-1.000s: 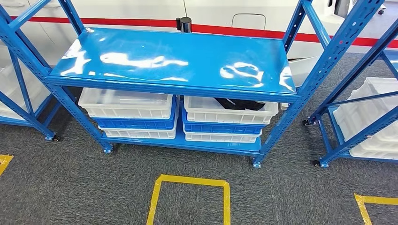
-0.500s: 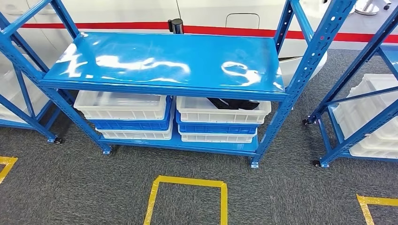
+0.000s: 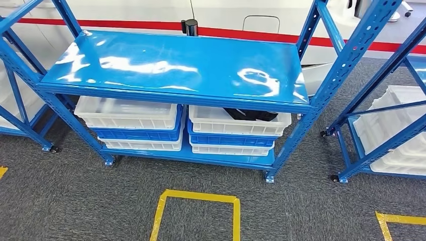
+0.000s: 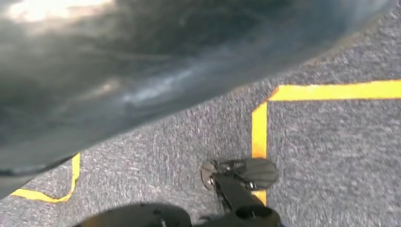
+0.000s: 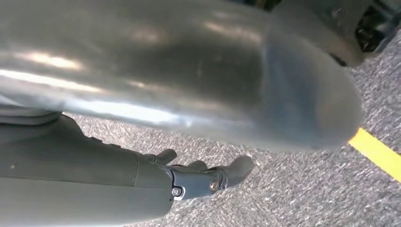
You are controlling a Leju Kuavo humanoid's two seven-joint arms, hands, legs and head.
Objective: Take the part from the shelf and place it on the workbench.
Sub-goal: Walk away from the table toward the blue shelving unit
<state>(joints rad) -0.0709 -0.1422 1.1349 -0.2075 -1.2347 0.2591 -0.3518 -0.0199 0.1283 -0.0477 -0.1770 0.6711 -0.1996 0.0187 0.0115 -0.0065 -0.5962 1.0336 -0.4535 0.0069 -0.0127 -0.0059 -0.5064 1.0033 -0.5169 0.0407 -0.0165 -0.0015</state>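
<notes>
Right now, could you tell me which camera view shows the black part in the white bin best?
The head view: the black part lies in the upper right white bin on the blue shelf's lower level, partly hidden under the top board. The two wrist views look down at grey carpet and yellow tape, so they tell nothing about it.

Grey carpet point(image 3: 301, 211) covers the floor, marked with a yellow tape square point(image 3: 196, 197) in front and another yellow corner point(image 3: 397, 219) to the right. A second blue rack point(image 3: 371, 150) stands at the right holding white bins point(image 3: 397, 125). Behind runs a white wall with a red stripe point(image 3: 351, 42).
</notes>
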